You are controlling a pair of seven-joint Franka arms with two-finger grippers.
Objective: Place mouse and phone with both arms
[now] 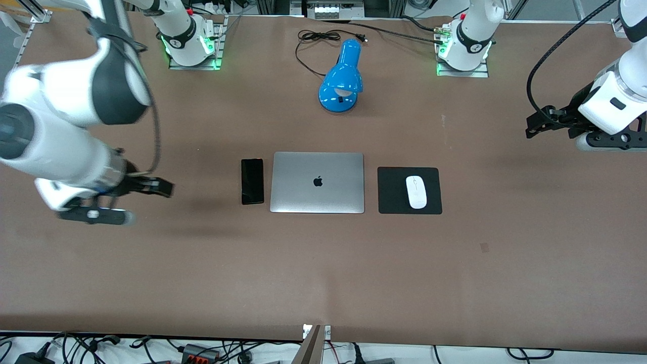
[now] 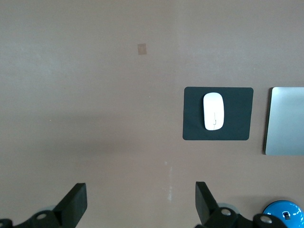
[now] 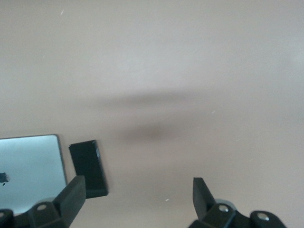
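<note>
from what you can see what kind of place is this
Probably a robotics lab set up as a mock desk: two arm bases bolted to a brown table, with a laptop, phone, mouse and lamp.

Both arms hang raised above the table's two ends. The left gripper (image 1: 538, 124) points down with fingers (image 2: 76, 203) spread wide; the right gripper (image 1: 159, 187) likewise, fingers (image 3: 202, 194) wide apart and empty.
</note>
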